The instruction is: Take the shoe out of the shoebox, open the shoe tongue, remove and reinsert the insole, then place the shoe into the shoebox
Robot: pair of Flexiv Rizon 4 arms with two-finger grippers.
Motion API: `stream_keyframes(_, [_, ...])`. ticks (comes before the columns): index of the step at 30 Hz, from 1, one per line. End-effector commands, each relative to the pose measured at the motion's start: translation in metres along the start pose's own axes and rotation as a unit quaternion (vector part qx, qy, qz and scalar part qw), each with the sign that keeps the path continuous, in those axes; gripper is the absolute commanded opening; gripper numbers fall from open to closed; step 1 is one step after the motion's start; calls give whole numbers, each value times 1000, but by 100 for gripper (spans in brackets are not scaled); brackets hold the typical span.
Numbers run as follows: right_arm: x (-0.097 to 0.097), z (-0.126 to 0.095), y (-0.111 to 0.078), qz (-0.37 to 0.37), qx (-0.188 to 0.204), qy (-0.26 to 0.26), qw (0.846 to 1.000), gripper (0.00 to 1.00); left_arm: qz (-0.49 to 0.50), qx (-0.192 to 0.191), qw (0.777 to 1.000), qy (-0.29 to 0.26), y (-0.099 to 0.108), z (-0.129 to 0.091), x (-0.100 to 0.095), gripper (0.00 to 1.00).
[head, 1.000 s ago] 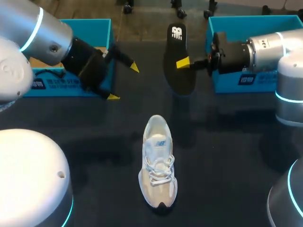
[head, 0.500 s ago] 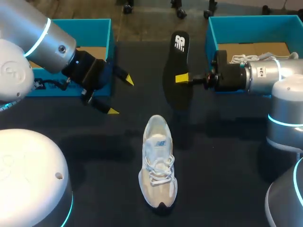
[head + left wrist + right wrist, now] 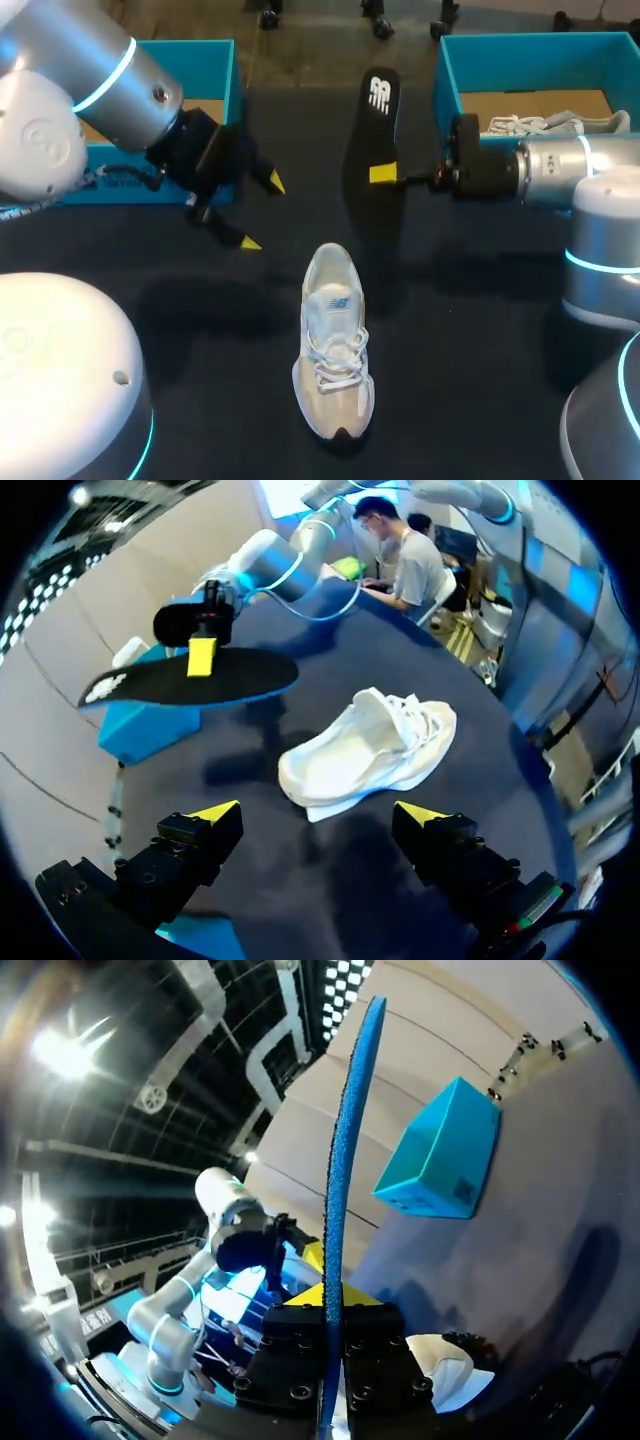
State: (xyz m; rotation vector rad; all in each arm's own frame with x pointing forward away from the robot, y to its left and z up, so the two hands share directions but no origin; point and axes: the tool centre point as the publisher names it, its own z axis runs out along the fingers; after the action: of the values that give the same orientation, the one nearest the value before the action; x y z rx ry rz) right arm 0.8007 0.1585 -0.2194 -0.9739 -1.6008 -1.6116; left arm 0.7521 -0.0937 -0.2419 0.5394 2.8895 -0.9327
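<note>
Lower centre, shoe [image 3: 333, 345]: white, sitting upright on the dark table [image 3: 470, 330], toe toward the bottom edge, heel toward the top, laces tied.
Insole [image 3: 372, 135]: black, up in the upper centre of the frame, logo end toward the top edge, well apart from the shoe, its shadow on the table below it.
Right gripper [image 3: 385, 174]: reaching in from the right, clamped on the insole's side edge. The right wrist view shows the insole [image 3: 350, 1110] edge-on, pinched between the right gripper's [image 3: 328, 1305] fingers.
Left gripper [image 3: 262, 212]: upper left of the frame, spread wide, holding nothing, over the table just in front of the left box [image 3: 215, 60].
Left wrist view: the left gripper's [image 3: 318, 812] two yellow tips stand far apart, the shoe [image 3: 370, 745] lies ahead of them, and the insole [image 3: 190, 680] hangs beyond it.
Right box [image 3: 500, 45]: teal, upper right, with a second white shoe [image 3: 540, 124] lying inside.
</note>
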Motion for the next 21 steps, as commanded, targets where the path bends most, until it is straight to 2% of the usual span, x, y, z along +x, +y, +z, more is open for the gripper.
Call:
stream_keyframes(1, [-11,13,-12,-19,-1,6,1000,0,-29,14,999,14,12,19,1,100])
stream_keyframes(4, [-14,19,-20,-35,1,12,999,0,-33,6,999,21,12,21,3,100])
stream_keyframes(16, [-14,19,-20,-35,1,12,999,0,-33,6,999,21,12,21,3,100])
stream_keyframes(19, [-14,30,-23,-47,10,9,999,0,-40,20,999,19,21,35,8,100])
stream_keyframes(21, [-16,37,-26,-56,16,0,998,0,-45,13,999,16,25,47,14,100])
